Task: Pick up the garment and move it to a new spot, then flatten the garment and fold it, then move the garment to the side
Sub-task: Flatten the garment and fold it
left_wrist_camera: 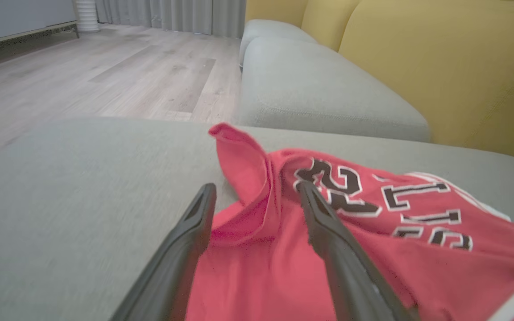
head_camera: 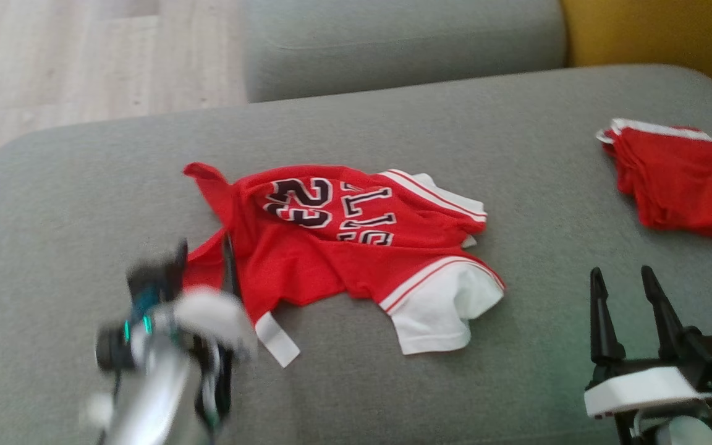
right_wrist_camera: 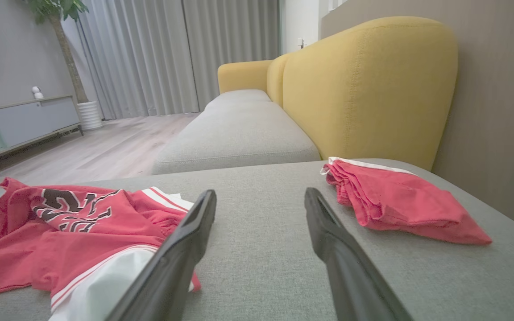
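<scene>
The left hand (head_camera: pixel 204 266) is spread open, a raised fold of the red jersey (head_camera: pixel 331 247) standing between its fingers. The rest of the jersey lies crumpled on the grey sofa seat (head_camera: pixel 393 123), ahead and to that hand's right. The right hand (head_camera: pixel 620 275), also open, is over bare cushion, with the jersey well to its left and a folded red garment (head_camera: pixel 677 179) ahead-right.

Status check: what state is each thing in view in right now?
Red jersey: crumpled on the grey cushion, not flattened, not folded.
Second red garment: folded, lying apart on the robot's right.
Left gripper: open, straddling a raised jersey fold, not clamping it.
Right gripper: open, empty, over bare cushion.
</scene>
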You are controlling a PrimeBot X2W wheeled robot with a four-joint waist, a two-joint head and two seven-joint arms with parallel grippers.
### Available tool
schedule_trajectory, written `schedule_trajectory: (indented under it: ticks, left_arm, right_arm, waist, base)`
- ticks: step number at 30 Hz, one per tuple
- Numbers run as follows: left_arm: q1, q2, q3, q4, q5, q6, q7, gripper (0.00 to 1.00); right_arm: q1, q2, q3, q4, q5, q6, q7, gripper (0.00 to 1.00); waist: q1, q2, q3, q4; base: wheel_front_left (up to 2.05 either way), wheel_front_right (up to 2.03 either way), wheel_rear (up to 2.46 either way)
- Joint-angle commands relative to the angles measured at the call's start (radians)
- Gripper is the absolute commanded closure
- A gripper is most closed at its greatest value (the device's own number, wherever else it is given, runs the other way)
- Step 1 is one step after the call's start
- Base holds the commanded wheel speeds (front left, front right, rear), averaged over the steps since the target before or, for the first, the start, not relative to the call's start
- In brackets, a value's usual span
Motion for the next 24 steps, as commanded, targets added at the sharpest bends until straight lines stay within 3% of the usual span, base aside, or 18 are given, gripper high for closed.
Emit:
schedule_trajectory:
  ticks: [1,5,9,19,24]
  left_arm:
    - [0.003,0.023,0.036,-0.065,0.016,0.009,-0.012,0.00]
    - [0.142,0.004,-0.042,-0.204,0.042,-0.022,-0.012,0.00]
    - [0.161,-0.016,-0.182,-0.244,0.082,-0.067,0.014,0.00]
    - [-0.018,-0.031,-0.487,-0.180,0.107,-0.158,0.103,0.00]
    - [-0.094,-0.031,-0.604,-0.129,0.080,-0.157,0.149,0.00]
  right_arm:
    - [-0.017,-0.004,0.019,-0.036,-0.006,0.007,-0.011,0.00]
    - [-0.002,-0.004,0.016,-0.040,-0.005,0.007,-0.011,0.00]
    - [-0.012,-0.004,0.034,-0.040,-0.005,0.007,-0.009,0.00]
    - [-0.085,-0.004,0.094,-0.041,0.012,0.007,-0.008,0.00]
    - [-0.102,-0.004,0.107,-0.032,0.019,0.007,-0.009,0.00]
  waist:
    - [0.0000,0.0000,-0.010,0.019]
    - [0.0000,0.0000,-0.005,0.032]
    - [0.0000,0.0000,0.008,0.020]
    - [0.0000,0.0000,0.089,-0.086]
    - [0.0000,0.0000,0.115,-0.126]
  base:
    - [0.00,0.00,0.00]
    - [0.00,0.00,0.00]
    - [0.00,0.00,0.00]
    - [0.00,0.00,0.00]
    - [0.00,0.00,0.00]
